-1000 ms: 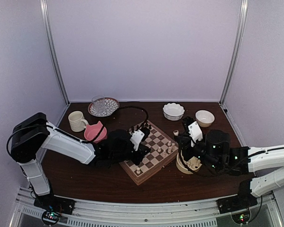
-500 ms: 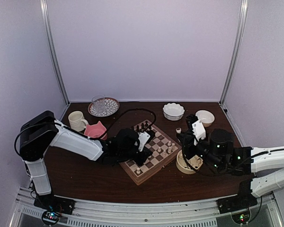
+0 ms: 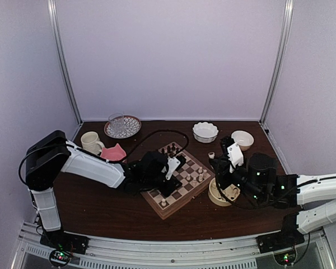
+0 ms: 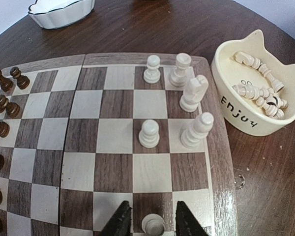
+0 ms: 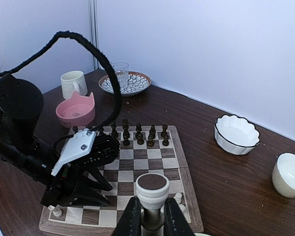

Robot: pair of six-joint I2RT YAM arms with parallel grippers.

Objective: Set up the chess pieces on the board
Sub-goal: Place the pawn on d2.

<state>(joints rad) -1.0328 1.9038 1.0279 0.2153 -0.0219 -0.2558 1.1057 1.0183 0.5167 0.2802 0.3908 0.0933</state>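
Observation:
The board (image 4: 221, 147) carries several cream chess pieces (image 4: 193, 93) along its right side and dark pieces (image 4: 2, 113) along its left. In the left wrist view my left gripper (image 4: 152, 214) stands open around a cream pawn (image 4: 153, 225) upright on a dark square, with a gap on each side. In the top view that gripper (image 3: 171, 178) is low over the board (image 3: 169, 213). My right gripper (image 5: 152, 216) is shut on a cream piece (image 5: 152, 189) held base-up, hovering near the board's right edge (image 5: 187, 167).
A cream cat-shaped bowl (image 4: 255, 98) holding more cream pieces sits right of the board (image 3: 218, 196). Around it are a pink cat bowl (image 3: 113, 152), a mug (image 3: 91, 143), a patterned plate with a glass (image 3: 122, 126), a white fluted bowl (image 3: 205, 131) and a small cream bowl (image 3: 242, 139).
My left gripper came down a little toward the board, then opened off the pawn, which stands alone. The right arm shifted slightly a second ago and has stayed put since.

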